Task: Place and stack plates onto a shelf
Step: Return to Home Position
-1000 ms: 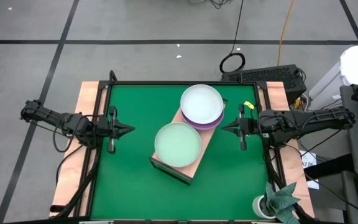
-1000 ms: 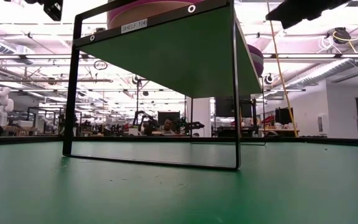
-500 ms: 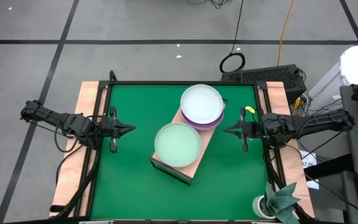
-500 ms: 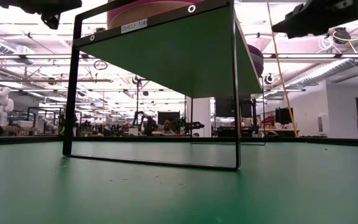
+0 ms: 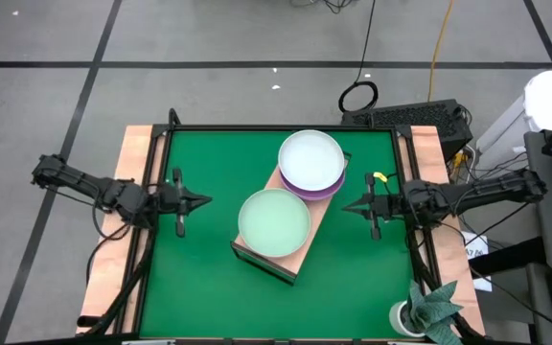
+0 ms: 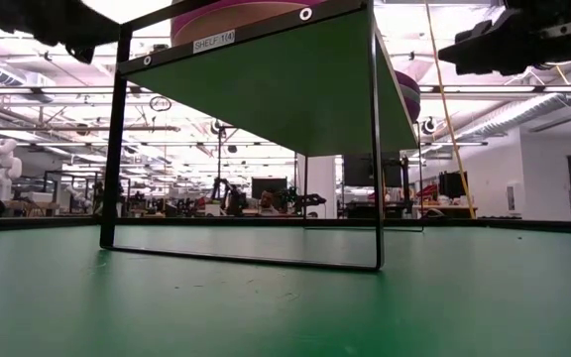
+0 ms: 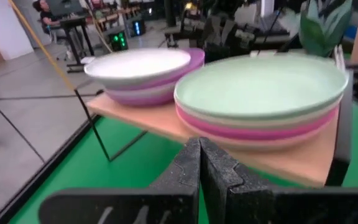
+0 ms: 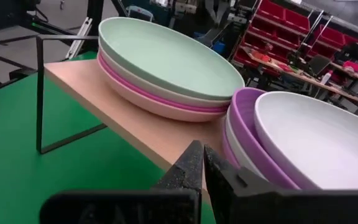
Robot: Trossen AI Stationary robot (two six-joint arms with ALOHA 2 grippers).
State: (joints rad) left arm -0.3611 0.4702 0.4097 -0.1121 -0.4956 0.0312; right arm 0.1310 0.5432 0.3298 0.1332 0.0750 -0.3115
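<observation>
The wooden shelf point(image 5: 307, 251) stands slanted on the green mat and carries two stacks of plates. The near stack has a pale mint plate point(image 5: 274, 221) on top, the far stack a whitish plate point(image 5: 310, 157) above purple ones point(image 5: 322, 191). In the wrist views the mint stack point(image 7: 260, 93) point(image 8: 166, 62) rests on pink plates and the whitish stack point(image 7: 138, 65) point(image 8: 316, 137) on purple ones. My left gripper point(image 5: 205, 201) point(image 7: 199, 163) hovers shut left of the shelf, holding nothing. My right gripper point(image 5: 345, 204) point(image 8: 202, 167) hovers shut right of it, holding nothing.
The shelf's thin dark frame point(image 6: 376, 159) stands on the mat. Wooden strips point(image 5: 132, 182) border the mat's left and right edges. A potted plant point(image 5: 429, 311) sits at the near right corner. Bare green mat point(image 5: 199, 278) lies on both sides of the shelf.
Both arms have sunk a little toward the table, the right gripper also easing toward the near edge. Both grippers stay shut. The plates and shelf have kept still.
</observation>
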